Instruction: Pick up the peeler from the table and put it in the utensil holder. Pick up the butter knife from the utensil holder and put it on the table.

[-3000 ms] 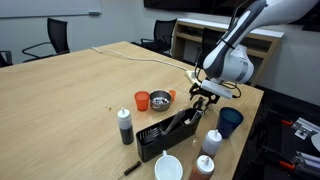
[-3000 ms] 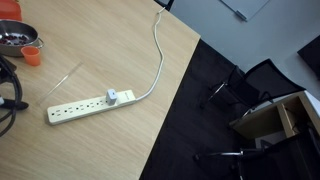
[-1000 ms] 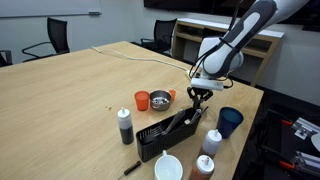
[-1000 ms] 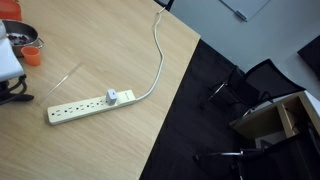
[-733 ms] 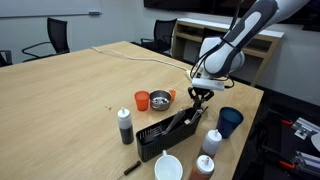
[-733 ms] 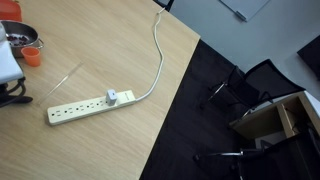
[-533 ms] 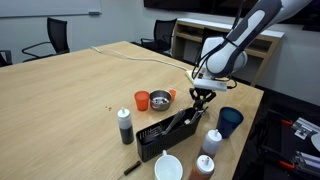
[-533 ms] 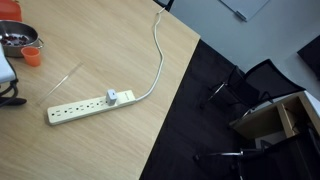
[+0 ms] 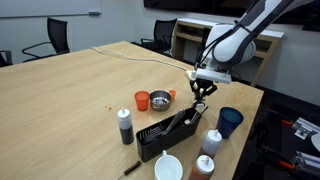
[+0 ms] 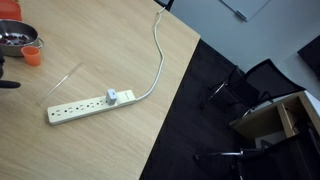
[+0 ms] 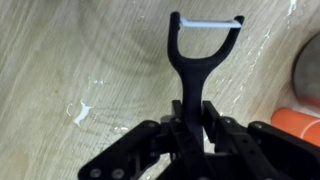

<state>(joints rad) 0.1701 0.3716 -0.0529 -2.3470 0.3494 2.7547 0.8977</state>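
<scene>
My hand (image 9: 203, 91) is closed on the black handle of the peeler (image 11: 196, 58). In the wrist view the handle runs straight out from between my fingers (image 11: 212, 118), and the forked head with its pale blade is at the far end, pointing down at bare wood. The peeler is therefore off the worktop (image 9: 70, 90), hanging in my grip with its long axis close to upright. What matters for the next move is where the utensil holder (image 9: 160, 137) lies. In an exterior view it sits below me and towards the camera side, with its long axis running diagonally from just under my hand out towards the white cup (image 9: 168, 167). I judge that I am over or just past its nearer end rather than over its middle, because the wrist view shows wood under the blade and no black slots. A lift, a short move along that axis and then a straight descent should seat the peeler. Some dark handles (image 9: 186, 118) lean out of the end closest to me, so I would aim past them. I cannot tell which one is the butter knife. The dark blue cup (image 9: 230, 122) stands just beside the holder, and I cannot see anything in either cup.
</scene>
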